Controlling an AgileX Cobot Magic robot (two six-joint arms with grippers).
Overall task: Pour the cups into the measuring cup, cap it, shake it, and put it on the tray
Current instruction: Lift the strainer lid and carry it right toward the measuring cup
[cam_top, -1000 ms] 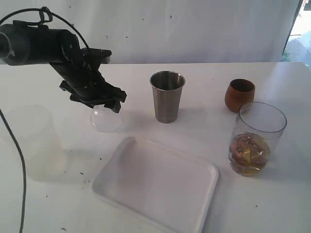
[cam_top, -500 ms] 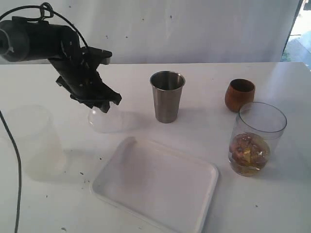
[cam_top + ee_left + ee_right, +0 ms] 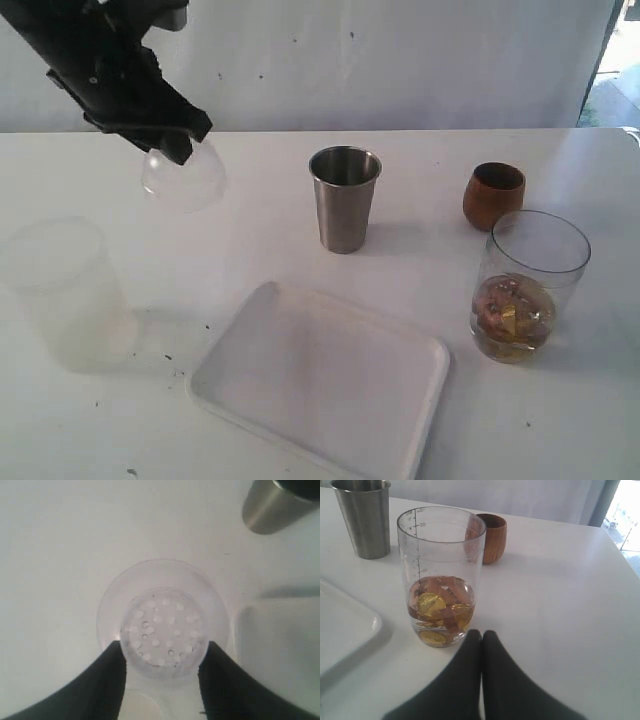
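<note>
Left claw grips 1 clear dome lid in the air above the tabletop. Right claw is pinched closed and empty, just beside 1 measuring cup holding gold coins. 3 cups stand apart: frosted plastic cup, steel tumbler, wooden cup. 1 white tray lies in front of the tumbler.

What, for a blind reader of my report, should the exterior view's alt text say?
The left fingers grip a clear dome lid above a white table. On it stand a frosted cup, steel tumbler, wooden cup and a measuring cup holding gold and brown pieces, around an empty white tray.
</note>
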